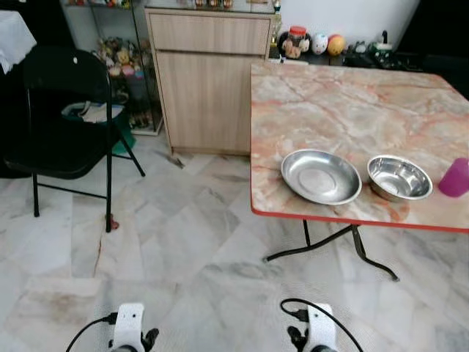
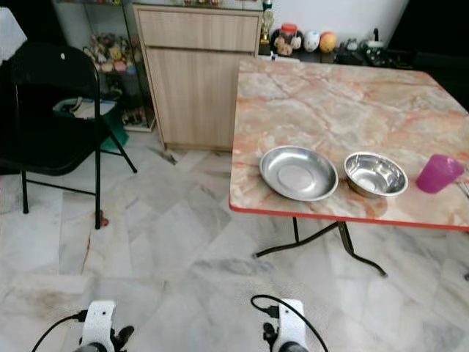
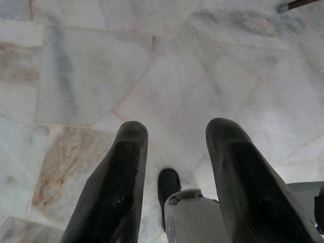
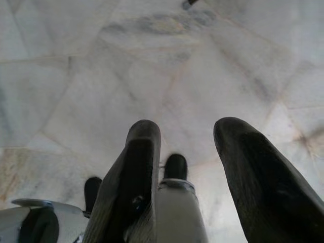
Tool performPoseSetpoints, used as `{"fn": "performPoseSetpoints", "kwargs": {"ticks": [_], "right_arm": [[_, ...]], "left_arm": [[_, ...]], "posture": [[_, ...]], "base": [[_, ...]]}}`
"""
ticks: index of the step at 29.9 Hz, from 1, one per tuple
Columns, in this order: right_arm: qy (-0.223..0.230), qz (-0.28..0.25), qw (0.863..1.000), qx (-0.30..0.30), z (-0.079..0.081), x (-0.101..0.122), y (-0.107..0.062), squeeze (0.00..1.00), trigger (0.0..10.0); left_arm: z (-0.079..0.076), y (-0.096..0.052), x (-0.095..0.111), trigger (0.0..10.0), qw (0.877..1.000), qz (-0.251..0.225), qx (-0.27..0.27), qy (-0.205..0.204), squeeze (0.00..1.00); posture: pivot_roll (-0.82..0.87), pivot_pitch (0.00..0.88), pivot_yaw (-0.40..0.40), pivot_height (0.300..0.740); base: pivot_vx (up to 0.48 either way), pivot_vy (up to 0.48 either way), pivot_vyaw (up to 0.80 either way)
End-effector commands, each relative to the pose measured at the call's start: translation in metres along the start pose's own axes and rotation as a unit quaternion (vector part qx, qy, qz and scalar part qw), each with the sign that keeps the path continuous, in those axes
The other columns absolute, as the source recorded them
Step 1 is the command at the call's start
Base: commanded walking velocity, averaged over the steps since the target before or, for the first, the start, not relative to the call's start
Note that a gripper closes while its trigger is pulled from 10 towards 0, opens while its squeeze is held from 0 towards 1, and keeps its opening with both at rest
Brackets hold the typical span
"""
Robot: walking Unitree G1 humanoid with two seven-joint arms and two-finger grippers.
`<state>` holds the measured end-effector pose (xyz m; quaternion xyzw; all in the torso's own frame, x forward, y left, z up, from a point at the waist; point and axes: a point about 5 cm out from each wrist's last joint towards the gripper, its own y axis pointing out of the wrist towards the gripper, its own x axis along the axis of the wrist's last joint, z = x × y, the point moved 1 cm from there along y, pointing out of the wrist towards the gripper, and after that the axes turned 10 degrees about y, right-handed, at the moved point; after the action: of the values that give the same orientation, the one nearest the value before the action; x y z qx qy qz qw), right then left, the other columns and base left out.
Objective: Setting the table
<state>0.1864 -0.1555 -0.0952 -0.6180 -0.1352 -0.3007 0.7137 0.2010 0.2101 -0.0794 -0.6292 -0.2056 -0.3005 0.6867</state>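
Observation:
A shallow steel plate (image 1: 321,176) lies near the front edge of the marble-patterned table (image 1: 344,103). To its right sits a steel bowl (image 1: 399,177), and a pink cup (image 2: 439,173) stands further right. Both arms hang low at my sides, well short of the table. The left gripper (image 3: 174,132) points at the floor, open and empty. The right gripper (image 4: 190,130) also hangs over the floor tiles, open with nothing between its fingers.
A black folding chair (image 1: 62,125) stands to the left. A wooden cabinet (image 1: 209,81) is against the wall beside the table's far left corner. The table's black folding legs (image 1: 352,246) reach out over the marble floor (image 1: 168,249). Small ornaments (image 1: 315,42) line the back.

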Motion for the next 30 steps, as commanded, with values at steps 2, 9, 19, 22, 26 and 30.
{"fn": "performPoseSetpoints", "kwargs": {"ticks": [2, 9, 19, 22, 26, 30], "right_arm": [[-0.003, 0.004, 1.000, -0.008, -0.0060, -0.0025, -0.0013, 0.00, 10.0], [-0.005, 0.005, 1.000, -0.018, -0.0081, -0.0028, -0.0015, 0.00, 10.0], [-0.019, 0.008, 1.000, -0.018, -0.0087, -0.0033, -0.0016, 0.00, 10.0], [-0.015, 0.006, 1.000, -0.018, -0.0086, -0.0031, -0.0016, 0.00, 10.0], [-0.009, 0.003, 1.000, -0.019, -0.0087, -0.0028, -0.0017, 0.00, 10.0], [-0.011, 0.002, 1.000, -0.019, -0.0087, -0.0025, -0.0016, 0.00, 10.0]], "left_arm": [[-0.0031, 0.0002, -0.0008, 10.0, 1.000, 0.003, -0.007, 0.010, 0.00], [-0.0044, 0.0005, 0.0005, 10.0, 1.000, -0.001, -0.009, 0.009, 0.00], [-0.0036, 0.0009, 0.0025, 10.0, 1.000, -0.004, -0.004, 0.000, 0.00], [-0.0036, 0.0012, 0.0039, 10.0, 1.000, -0.008, -0.003, -0.004, 0.00], [-0.0043, 0.0015, 0.0052, 10.0, 1.000, -0.010, -0.005, -0.003, 0.00], [-0.0049, 0.0018, 0.0062, 10.0, 1.000, -0.011, -0.008, 0.001, 0.00]], "posture": [[0.13, 0.000, -0.052, 0.740], [0.13, 0.000, -0.052, 0.740], [0.13, 0.000, -0.054, 0.740], [0.13, 0.000, -0.054, 0.740], [0.13, 0.000, -0.055, 0.740], [0.13, 0.000, -0.056, 0.740]], "base": [[0.000, -0.285, 0.00], [0.000, -0.283, 0.00], [0.000, 0.000, -0.54], [0.000, 0.000, -0.58], [0.000, 0.000, 0.00], [0.000, 0.000, 0.00]]}}
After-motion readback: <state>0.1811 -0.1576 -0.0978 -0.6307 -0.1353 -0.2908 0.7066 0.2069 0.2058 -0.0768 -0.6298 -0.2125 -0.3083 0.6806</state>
